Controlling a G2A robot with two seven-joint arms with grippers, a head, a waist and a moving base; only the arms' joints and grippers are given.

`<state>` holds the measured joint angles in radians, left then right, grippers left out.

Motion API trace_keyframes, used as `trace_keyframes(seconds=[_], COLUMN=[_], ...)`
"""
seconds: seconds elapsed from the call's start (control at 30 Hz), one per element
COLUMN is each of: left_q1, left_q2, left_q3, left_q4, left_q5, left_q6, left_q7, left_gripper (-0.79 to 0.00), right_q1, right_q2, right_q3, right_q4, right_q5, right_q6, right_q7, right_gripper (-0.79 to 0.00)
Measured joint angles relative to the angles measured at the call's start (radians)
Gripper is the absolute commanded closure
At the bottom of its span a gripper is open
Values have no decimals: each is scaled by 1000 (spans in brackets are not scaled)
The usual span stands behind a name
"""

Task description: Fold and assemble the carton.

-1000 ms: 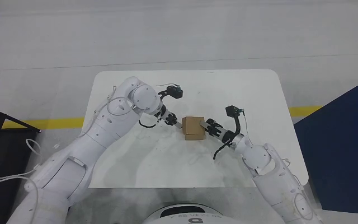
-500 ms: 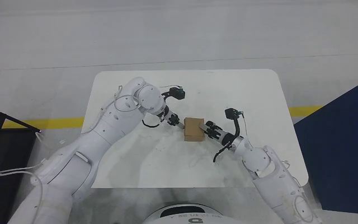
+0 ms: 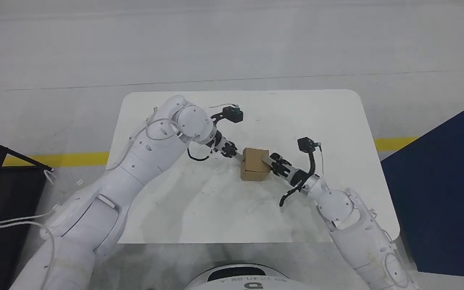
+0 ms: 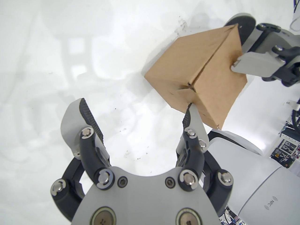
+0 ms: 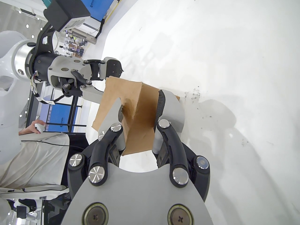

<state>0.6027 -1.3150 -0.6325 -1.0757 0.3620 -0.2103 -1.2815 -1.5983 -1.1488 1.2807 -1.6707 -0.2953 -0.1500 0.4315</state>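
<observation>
On the scuffed white table (image 3: 326, 116), right pincer (image 5: 141, 105) clamps the carton (image 4: 199, 71); left pincer (image 4: 136, 105) gapes beside it.

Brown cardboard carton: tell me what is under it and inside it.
Under the brown cardboard carton is the white table; whatever sits directly beneath is covered. Its visible faces are folded shut, so the inside cannot be seen.

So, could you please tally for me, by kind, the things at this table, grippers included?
Carton: 1
Grippers: 2 (left gripper, open; right gripper, shut on the carton)
Table: 1
Total: 4
</observation>
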Motion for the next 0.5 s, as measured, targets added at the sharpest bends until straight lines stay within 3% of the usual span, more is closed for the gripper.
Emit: trace_keyframes(seconds=[0.5], left_q1=[9], left_q2=[19], left_q3=[-36], left_q4=[-64], left_q5=[15], left_q6=[13], left_q7=[-34], left_gripper=[-785], right_q1=[0], right_q2=[1], right_q3=[18], right_q4=[-1], right_q5=[57], right_q6=[-12], right_q7=[8], right_gripper=[-354])
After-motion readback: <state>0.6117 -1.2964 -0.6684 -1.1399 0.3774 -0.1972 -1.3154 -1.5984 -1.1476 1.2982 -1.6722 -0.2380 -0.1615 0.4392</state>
